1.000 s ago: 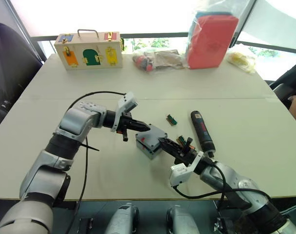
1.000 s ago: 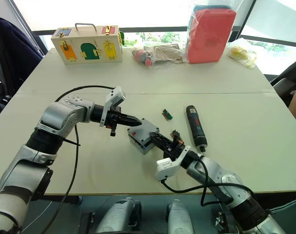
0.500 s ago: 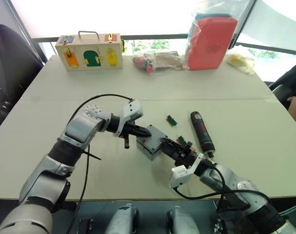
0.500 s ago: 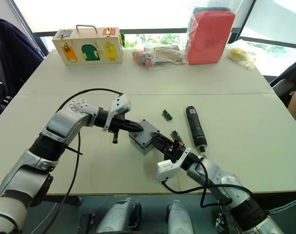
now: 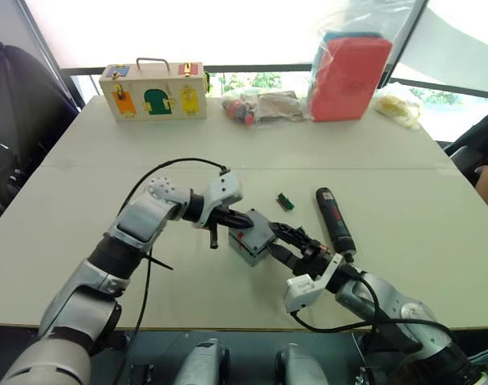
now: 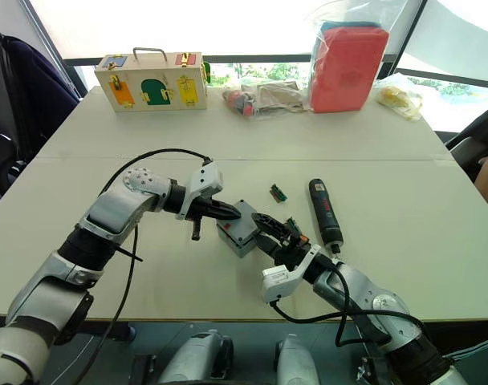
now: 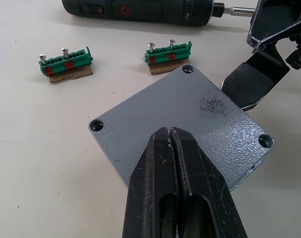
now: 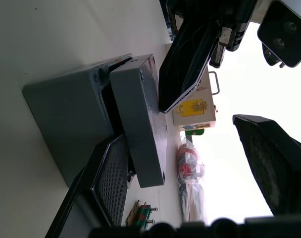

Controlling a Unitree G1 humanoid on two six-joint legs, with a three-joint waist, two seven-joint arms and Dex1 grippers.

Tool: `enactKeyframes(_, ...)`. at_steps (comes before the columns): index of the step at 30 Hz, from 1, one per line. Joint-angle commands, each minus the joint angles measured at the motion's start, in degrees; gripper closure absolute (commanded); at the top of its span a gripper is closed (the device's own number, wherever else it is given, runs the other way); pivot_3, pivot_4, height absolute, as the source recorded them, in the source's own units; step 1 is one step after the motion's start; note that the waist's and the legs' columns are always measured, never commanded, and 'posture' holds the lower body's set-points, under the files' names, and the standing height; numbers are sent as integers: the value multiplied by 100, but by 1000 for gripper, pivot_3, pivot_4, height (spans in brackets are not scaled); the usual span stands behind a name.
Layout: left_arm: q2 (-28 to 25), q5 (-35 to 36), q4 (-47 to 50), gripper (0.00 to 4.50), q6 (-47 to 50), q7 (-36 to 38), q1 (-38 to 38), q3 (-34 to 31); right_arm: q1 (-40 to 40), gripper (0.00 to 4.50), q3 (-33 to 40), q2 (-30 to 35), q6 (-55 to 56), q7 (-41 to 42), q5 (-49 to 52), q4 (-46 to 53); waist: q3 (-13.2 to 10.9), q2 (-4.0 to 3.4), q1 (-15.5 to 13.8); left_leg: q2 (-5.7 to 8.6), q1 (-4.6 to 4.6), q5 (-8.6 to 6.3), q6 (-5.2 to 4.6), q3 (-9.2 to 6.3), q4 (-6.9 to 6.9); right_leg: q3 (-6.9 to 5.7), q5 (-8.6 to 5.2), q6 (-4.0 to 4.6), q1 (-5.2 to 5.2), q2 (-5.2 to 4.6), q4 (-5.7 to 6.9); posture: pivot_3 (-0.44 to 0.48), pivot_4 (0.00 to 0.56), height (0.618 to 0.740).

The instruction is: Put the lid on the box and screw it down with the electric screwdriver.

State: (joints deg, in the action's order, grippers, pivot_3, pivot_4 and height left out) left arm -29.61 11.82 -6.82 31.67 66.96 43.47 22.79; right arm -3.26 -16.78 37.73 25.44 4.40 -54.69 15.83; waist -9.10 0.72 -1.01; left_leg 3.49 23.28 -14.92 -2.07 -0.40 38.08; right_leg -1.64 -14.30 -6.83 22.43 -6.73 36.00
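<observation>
The grey lid (image 7: 190,119) lies on top of the grey box (image 5: 246,250) near the table's front middle. In the right wrist view a dark gap shows between the lid (image 8: 140,119) and the box (image 8: 71,124). My left gripper (image 7: 169,131) is shut, and its tips rest on the lid's top. My right gripper (image 5: 273,241) stands open just right of the box, one finger (image 8: 111,178) close by the lid's edge. The black electric screwdriver (image 5: 334,220) lies flat on the table to the right of both.
Two green connector pieces (image 7: 66,62) (image 7: 168,52) lie between box and screwdriver. At the far edge stand a wooden box with coloured doors (image 5: 154,88), a bag of small parts (image 5: 260,103), a red pouch in plastic (image 5: 348,68) and a yellow bag (image 5: 398,100).
My right gripper's fingers have spread open beside the lid. My left arm has pushed in toward the box, its shut tips now lying on the lid.
</observation>
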Motion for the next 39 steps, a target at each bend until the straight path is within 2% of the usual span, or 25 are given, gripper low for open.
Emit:
enactKeyframes(1, -66, -556, -408, 4500, -35, -6, -396, 597, -29, 1047, 285, 154, 255, 117, 415, 595, 0, 0, 1, 0, 0, 0, -1, 0, 0, 0, 0, 0, 0, -1, 0, 0, 150, 740)
enactKeyframes(12, -54, -913, -683, 4500, -389, -112, -480, 693, 16, 1047, 517, 237, 518, 271, 744, 648, 0, 0, 3, 0, 0, -2, -3, 0, 0, 0, -1, -1, 0, -2, -2, 0, 150, 740)
enactKeyframes(15, -6, -992, -685, 4500, -446, -193, -527, 733, -18, 1047, 506, 260, 423, 664, 1092, 694, 3, -1, 3, 1, 0, -2, -3, 0, 0, 0, -1, -1, 0, -2, -2, 0, 150, 740)
enactKeyframes(20, 45, -1091, -518, 4500, -440, -258, -630, 799, -77, 1047, 362, 391, 129, 1763, 1819, 995, 65, 0, 25, -3, -14, -6, -10, -1, 0, 0, -2, -2, -16, -2, -5, 0, 150, 740)
enactKeyframes(22, 69, -1129, -481, 4500, -434, -260, -660, 798, -88, 1047, 347, 416, 77, 2010, 1917, 1060, 86, 5, 23, -4, -49, -14, -17, -2, -4, -1, -18, 3, -30, -2, -9, 0, 150, 740)
enactKeyframes(25, 87, -1234, -468, 4500, -511, -270, -705, 847, -22, 1047, 339, 481, -26, 2372, 2084, 1168, 101, 7, 26, -9, -129, -50, -23, -15, -14, -13, -56, 31, -111, -4, -34, 0, 150, 740)
enactKeyframes(29, 122, -1319, -469, 4500, -607, -265, -737, 849, 65, 1047, 381, 480, -189, 2698, 2306, 1256, 110, 7, 21, -9, -141, -62, -16, -15, -14, -10, -67, 26, -123, -6, -37, 0, 150, 740)
enactKeyframes(33, 211, -1261, -536, 4500, -931, -279, -724, 655, 237, 1047, 453, 461, -228, 2712, 2309, 1217, 120, 4, 14, -10, -140, -63, -14, -16, -14, -6, -66, 26, -123, -10, -38, 0, 150, 740)
enactKeyframes(39, 430, -679, -373, 4500, -1326, -123, -545, -30, 427, 1047, 522, 346, -262, 2551, 2305, 1082, 116, 4, 16, -10, -117, -66, -10, -20, -14, -6, -66, 26, -110, -16, -56, 0, 150, 740)
